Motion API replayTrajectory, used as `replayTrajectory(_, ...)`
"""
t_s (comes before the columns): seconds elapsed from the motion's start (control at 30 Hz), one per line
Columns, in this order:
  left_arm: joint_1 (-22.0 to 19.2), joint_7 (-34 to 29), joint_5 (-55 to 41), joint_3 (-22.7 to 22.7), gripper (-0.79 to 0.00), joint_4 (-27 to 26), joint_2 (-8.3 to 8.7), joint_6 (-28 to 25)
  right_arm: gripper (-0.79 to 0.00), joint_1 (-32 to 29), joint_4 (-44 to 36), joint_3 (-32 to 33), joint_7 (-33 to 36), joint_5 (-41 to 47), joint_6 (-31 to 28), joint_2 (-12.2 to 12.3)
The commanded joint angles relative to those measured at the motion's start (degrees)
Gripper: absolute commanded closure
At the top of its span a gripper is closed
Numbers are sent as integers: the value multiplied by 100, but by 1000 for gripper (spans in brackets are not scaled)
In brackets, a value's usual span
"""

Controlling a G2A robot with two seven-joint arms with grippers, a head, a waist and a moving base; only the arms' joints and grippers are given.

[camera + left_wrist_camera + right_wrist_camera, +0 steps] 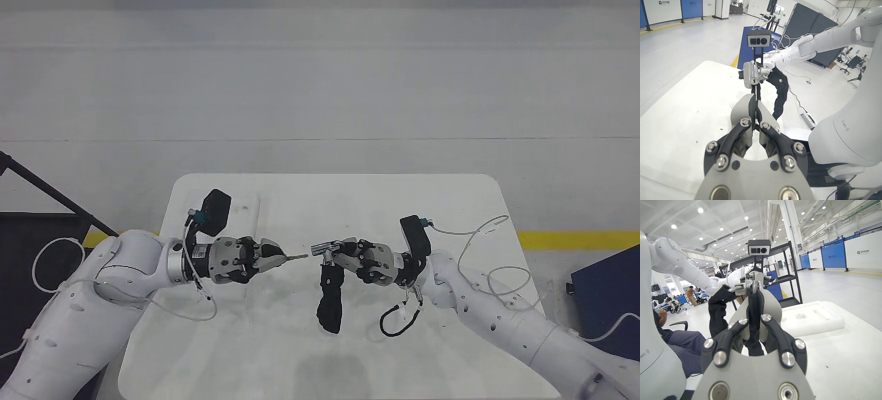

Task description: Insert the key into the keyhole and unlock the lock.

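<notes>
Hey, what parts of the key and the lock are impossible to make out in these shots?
1. Head of the key: left wrist view, buried between the pads of the left gripper.
2. The keyhole: right wrist view, the lock faces away, partly behind the right gripper.
3. Teeth of the key: top view, too small to tell.

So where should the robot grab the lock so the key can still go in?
Take the lock by the back of its silver body, coming from the side away from the keyhole. That round keyhole face points at the key in the left gripper, so it should stay bare. The right gripper comes from behind like that, but pinches the black sleeve next to the body.
</notes>
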Motion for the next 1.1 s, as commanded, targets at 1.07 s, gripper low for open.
replayTrajectory(1.07, -381, 180, 70, 357, 0, 85, -17, 0, 0, 0, 0, 0, 0, 0, 0, 0)
